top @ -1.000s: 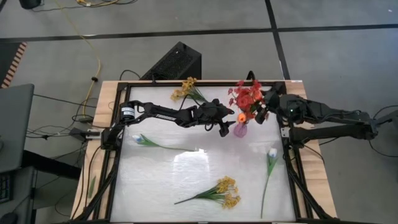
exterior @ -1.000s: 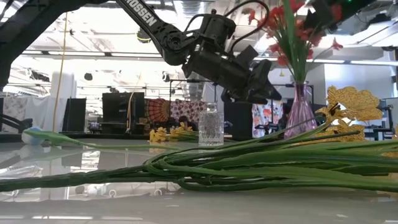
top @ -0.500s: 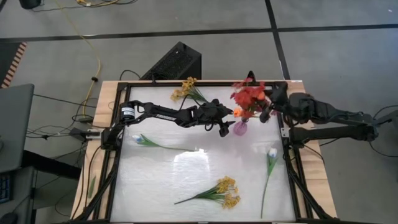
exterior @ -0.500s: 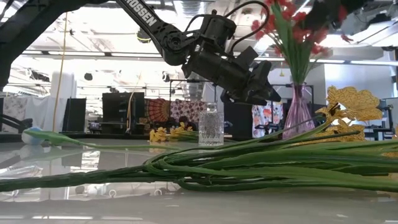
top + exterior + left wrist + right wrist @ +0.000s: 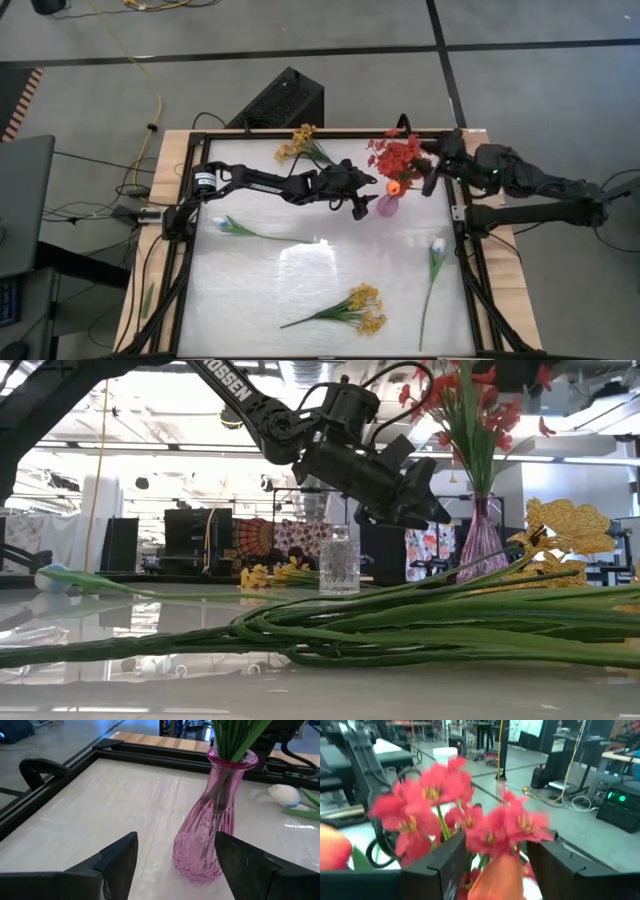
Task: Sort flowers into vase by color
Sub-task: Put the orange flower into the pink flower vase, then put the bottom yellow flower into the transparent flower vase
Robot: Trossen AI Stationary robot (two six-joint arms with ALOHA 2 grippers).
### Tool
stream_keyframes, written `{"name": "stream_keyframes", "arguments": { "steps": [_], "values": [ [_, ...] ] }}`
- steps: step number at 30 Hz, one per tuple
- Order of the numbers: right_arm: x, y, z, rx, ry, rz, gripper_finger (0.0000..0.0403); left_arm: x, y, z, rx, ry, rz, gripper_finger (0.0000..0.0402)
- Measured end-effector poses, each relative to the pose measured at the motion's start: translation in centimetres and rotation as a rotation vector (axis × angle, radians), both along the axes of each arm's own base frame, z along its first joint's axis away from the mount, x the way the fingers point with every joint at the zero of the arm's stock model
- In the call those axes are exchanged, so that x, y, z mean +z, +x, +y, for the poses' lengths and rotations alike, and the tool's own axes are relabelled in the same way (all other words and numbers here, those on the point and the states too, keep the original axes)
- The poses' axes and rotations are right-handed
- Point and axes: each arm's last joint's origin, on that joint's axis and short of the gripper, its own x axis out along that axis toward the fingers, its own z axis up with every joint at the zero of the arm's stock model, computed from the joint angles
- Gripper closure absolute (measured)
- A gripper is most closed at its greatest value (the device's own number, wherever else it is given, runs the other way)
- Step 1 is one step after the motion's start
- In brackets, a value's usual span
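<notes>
A pink ribbed glass vase [image 5: 386,206] [image 5: 210,835] stands on its base at the far right of the table. It holds a red blossom spray [image 5: 399,157] [image 5: 462,405] and an orange tulip [image 5: 392,187], their green stems down in its neck. My left gripper [image 5: 361,203] [image 5: 176,840] is open and hovers just left of the vase, with a finger to either side of the vase's foot and clear of it. My right gripper [image 5: 431,178] [image 5: 497,845] is open right of the blossoms, at their height. Red blossoms [image 5: 470,820] fill the view between its fingers.
One yellow spray [image 5: 300,141] lies at the far edge and another [image 5: 357,308] at the near middle. One white tulip [image 5: 226,226] lies on the left and another [image 5: 437,247] by the right rail. A clear glass vase [image 5: 339,563] stands under my left arm.
My right gripper has risen a little beside the blossoms. The red spray swayed toward the far edge and has come back over the vase. My left arm has stayed still.
</notes>
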Motion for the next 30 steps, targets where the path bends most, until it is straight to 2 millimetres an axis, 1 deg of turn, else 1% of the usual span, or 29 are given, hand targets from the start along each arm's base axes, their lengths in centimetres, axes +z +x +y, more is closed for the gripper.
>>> {"name": "stream_keyframes", "arguments": {
  "steps": [6, 9, 12, 14, 16, 20, 23, 25, 27, 28, 30],
  "values": [
    [2.6, -0.9, 0.1, 0.003, -0.055, -0.051, 0.0125, 1.2, -0.4, -0.1, -0.005, 0.015, 0.004, 0.0150],
    [3.8, -1.4, 0.2, 0.003, -0.061, -0.081, 0.0107, 2.0, -0.8, -0.1, -0.011, 0.032, 0.040, 0.0150],
    [4.4, -1.8, 0.5, 0.047, -0.023, -0.096, 0.0096, 3.3, -1.6, -0.3, -0.019, 0.043, 0.091, 0.0150],
    [4.5, -1.9, 0.8, 0.125, 0.036, -0.105, 0.0095, 4.7, -2.3, -0.4, -0.024, 0.054, 0.111, 0.0150],
    [4.5, -1.6, 1.2, 0.191, 0.087, -0.101, 0.0095, 6.2, -3.1, -0.6, -0.022, 0.067, 0.126, 0.0150],
    [4.2, -0.2, 2.2, 0.346, 0.169, -0.078, 0.0096, 9.3, -5.4, -1.9, 0.005, 0.150, 0.182, 0.0150],
    [4.1, 0.7, 3.2, 0.423, 0.227, -0.061, 0.0096, 11.6, -7.7, -3.4, 0.018, 0.213, 0.211, 0.0150],
    [3.9, 1.1, 4.1, 0.490, 0.284, -0.044, 0.0096, 12.9, -9.5, -4.6, 0.028, 0.250, 0.215, 0.0150],
    [3.4, 1.5, 5.2, 0.556, 0.351, 0.003, 0.0097, 13.4, -11.4, -5.5, 0.049, 0.281, 0.206, 0.0150],
    [3.1, 1.7, 5.8, 0.590, 0.383, 0.030, 0.0097, 13.3, -12.4, -5.9, 0.058, 0.290, 0.192, 0.0150],
    [2.5, 2.0, 7.2, 0.656, 0.442, 0.088, 0.0097, 12.5, -14.3, -6.5, 0.085, 0.289, 0.158, 0.0150]
  ]
}}
